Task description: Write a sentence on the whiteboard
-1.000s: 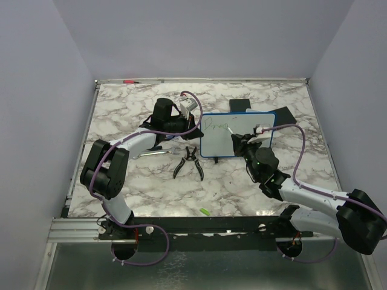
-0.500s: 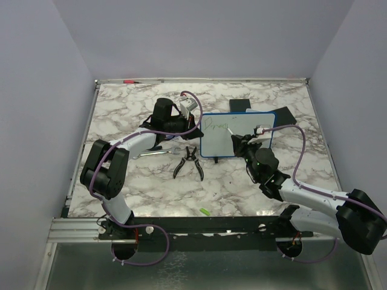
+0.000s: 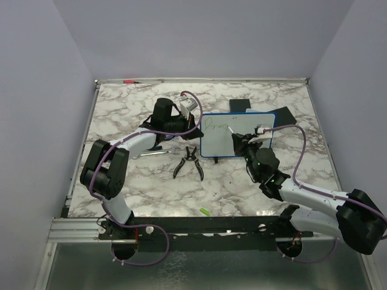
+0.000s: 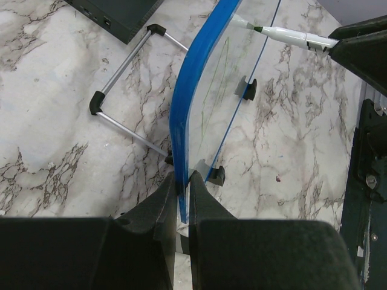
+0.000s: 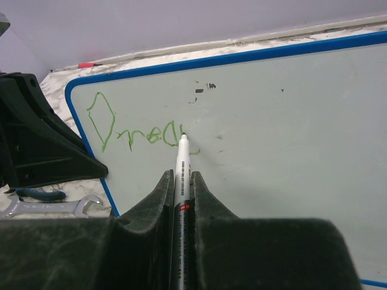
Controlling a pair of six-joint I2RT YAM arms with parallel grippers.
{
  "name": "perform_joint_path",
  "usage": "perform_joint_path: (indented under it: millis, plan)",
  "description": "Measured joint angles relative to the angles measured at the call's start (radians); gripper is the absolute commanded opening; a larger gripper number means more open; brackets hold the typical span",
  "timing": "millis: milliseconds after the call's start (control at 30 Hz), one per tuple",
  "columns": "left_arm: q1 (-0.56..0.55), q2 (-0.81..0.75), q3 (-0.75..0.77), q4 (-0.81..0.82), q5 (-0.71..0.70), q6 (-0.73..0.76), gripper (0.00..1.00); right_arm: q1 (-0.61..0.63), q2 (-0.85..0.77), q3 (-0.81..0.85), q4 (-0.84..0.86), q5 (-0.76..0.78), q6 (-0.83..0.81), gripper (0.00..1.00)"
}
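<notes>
Steadying the whiteboard (image 3: 233, 136), propped on its small black feet near the middle of the table (image 3: 121, 187) just beyond the pliers (image 3: 188, 162), by pinching its blue frame at the left end with the left hand (image 4: 183, 181), clamped tight on the edge. Gripping a green marker (image 5: 181, 158) in the right hand (image 5: 179, 181), closed snugly round the barrel, and pointing it straight ahead at the board's face. Pressing, or all but pressing, the tip against the white surface right at the tail of the sentence (image 5: 139, 134), as yet only one green word, starting beside the left frame and running along the upper part of the board. Judging the task as barely begun, with more words wanting.

Facing a wide stretch of bare board to the right of the tip, away from the left hand, along the board's long axis, running left to right across the right wrist view. Calling, by this reading, for sliding the tip rightward along that axis, level with the letters already there, while holding contact light. Leaving the writing to the right arm, being the one facing the board's front. Leaving the bracing to the left, sitting at the board's end. Risking, with too hard a push, rocking the board back against that single pinch.
</notes>
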Motion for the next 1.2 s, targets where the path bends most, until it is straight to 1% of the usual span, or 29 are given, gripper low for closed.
perform_joint_path:
  millis: [667, 1200]
  plan:
    - [0.0, 0.0, 0.0, -0.002, 0.0, 0.0, 0.0, 0.0, -0.016, 0.004, 0.008, 0.052, -0.012, 0.01]
    - [0.0, 0.0, 0.001, -0.003, 0.0, 0.0, 0.0, 0.0, -0.02, -0.029, 0.0, 0.051, 0.036, 0.01]
